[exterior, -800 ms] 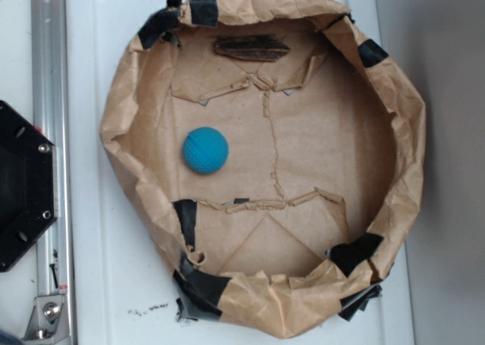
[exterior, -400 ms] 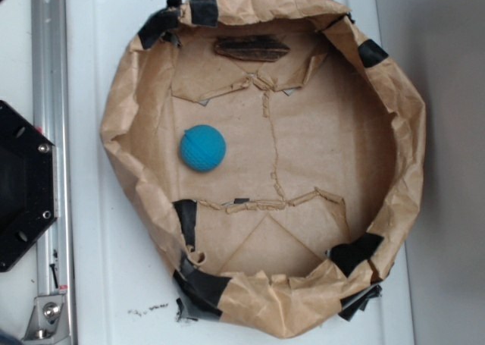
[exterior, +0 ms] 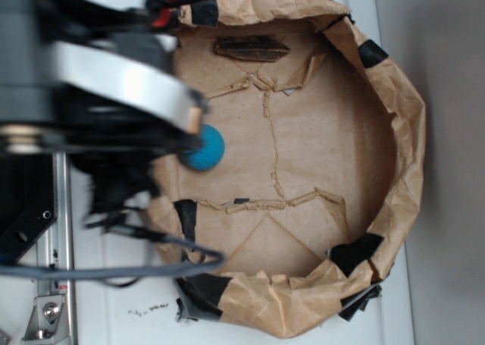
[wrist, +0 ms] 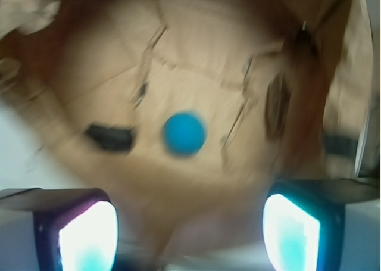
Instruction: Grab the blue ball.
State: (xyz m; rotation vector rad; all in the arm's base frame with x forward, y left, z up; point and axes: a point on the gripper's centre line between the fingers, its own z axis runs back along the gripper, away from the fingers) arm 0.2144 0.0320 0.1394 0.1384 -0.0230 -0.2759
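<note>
The blue ball [exterior: 207,148] is a small teal sphere lying on the floor of the brown paper ring [exterior: 398,133], near its left wall. My blurred arm [exterior: 114,95] reaches in from the left and covers the ball's left edge. In the wrist view the ball [wrist: 184,134] lies ahead of and beyond my gripper [wrist: 189,232]. The gripper is open: its two bright fingers [wrist: 89,238] stand wide apart at the bottom corners, with only the ring's paper wall and white surface showing between them. Both views are blurred by motion.
A dark bark-like piece [exterior: 251,48] lies on the ring floor at the far side. Black tape patches [exterior: 355,250] mark the crumpled wall. The robot's black base [exterior: 23,216] and a metal rail [exterior: 57,284] sit left of the ring on the white table [exterior: 114,307], and a looping cable hangs from the arm over the ring's left wall.
My arm has swept in from the left over the ring's left wall, where no arm showed before. The ball has stayed near the left wall, drifting only slightly.
</note>
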